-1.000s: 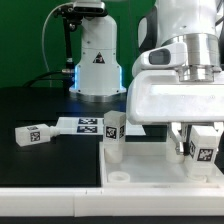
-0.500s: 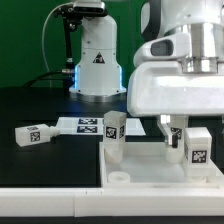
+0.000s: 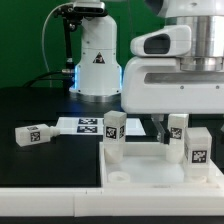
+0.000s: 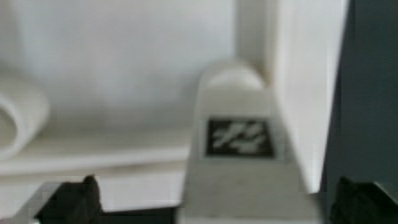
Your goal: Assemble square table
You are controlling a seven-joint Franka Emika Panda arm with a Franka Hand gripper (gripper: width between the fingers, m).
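The gripper point(image 3: 165, 128) is spread open, empty, above the table top point(image 3: 140, 160). The right-of-frame leg point(image 3: 196, 146) could be toppled if clipped.

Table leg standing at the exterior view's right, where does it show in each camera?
Exterior view: the leg stands upright on the tabletop, at the right, beside the gripper.
Wrist view: probably the tagged white piece in the middle of the picture.
Shared landmark: the leg's black-and-white tag.
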